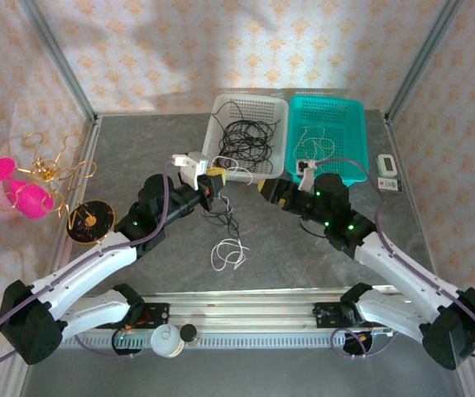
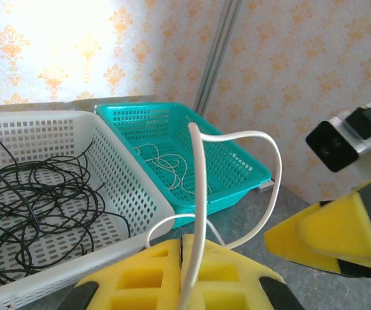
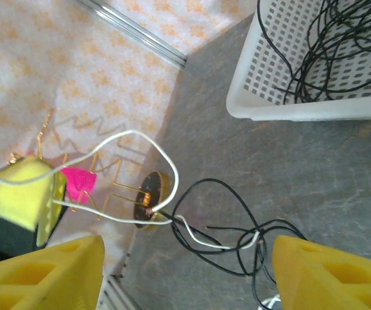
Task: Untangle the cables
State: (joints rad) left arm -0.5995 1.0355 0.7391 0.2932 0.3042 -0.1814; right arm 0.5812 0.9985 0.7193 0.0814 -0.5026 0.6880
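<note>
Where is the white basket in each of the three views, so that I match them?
Top external: white basket upper centre.
Left wrist: white basket at left, beside the teal basket.
Right wrist: white basket in the upper right corner.
Shared landmark: black cables coiled inside it.

We can read no text, brand or number anywhere. At about three o'clock from the teal basket (image 1: 328,99), a small white card (image 1: 391,185) carries a red marking too small for us to make out, and the white device (image 1: 387,165) at its twelve o'clock shows nothing legible.
</note>
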